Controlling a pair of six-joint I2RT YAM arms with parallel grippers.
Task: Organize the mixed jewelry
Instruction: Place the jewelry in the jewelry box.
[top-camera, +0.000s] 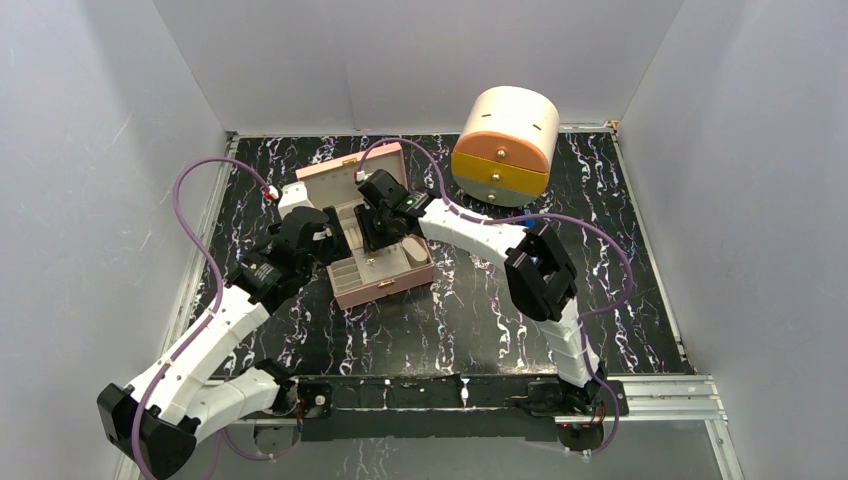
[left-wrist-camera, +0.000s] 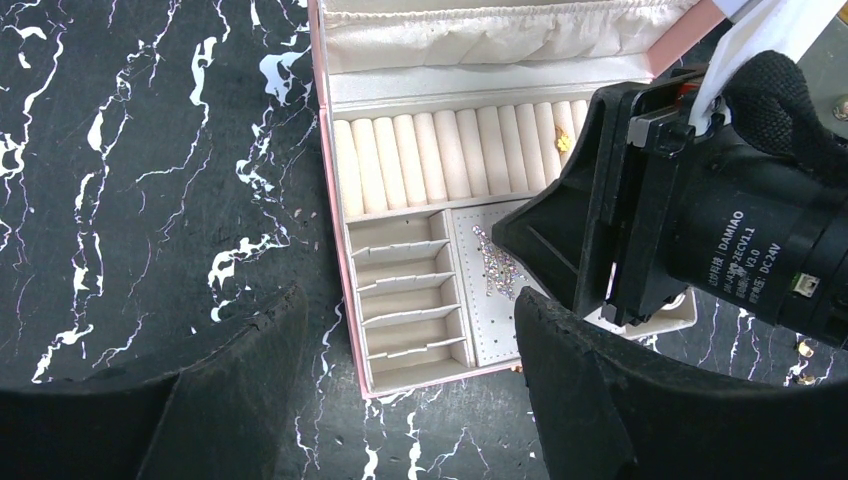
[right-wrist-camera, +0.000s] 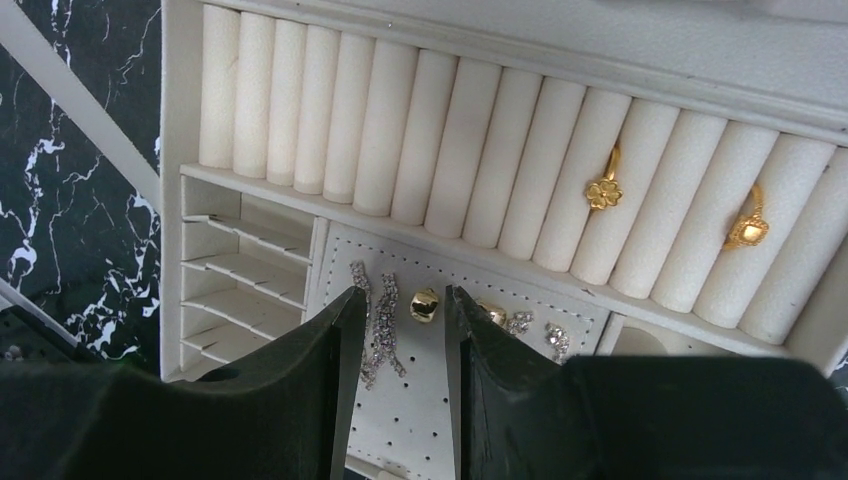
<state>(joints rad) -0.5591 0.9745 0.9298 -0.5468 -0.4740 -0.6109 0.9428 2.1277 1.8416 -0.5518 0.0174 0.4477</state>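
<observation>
We see the pink box (top-camera: 385, 285) lying open toward the back left of the table (top-camera: 480, 320). A round drawer cabinet (top-camera: 505, 145) stands at the back edge, right of the middle. The mixed jewelry is mostly inside the box. A gold flower ring (right-wrist-camera: 603, 190) and a second gold ring (right-wrist-camera: 748, 230) are tucked between the ring rolls (right-wrist-camera: 400, 130) along the box's back edge, toward its right end. On the perforated panel (right-wrist-camera: 410, 420) in front of the rolls lie rhinestone drop earrings (right-wrist-camera: 378, 325), a small gold piece (right-wrist-camera: 424, 304) and some sparkly studs (right-wrist-camera: 520, 320). A few loose gold pieces (left-wrist-camera: 803, 348) lie on the table off the box's right edge. The right gripper (right-wrist-camera: 402, 305) hangs over the panel, fingers partly spread and clamping nothing. The small gold piece shows in the gap, nearer one finger than the other. The left gripper (left-wrist-camera: 405, 330) hovers over the box's front left part, fingers spread wide and empty.
</observation>
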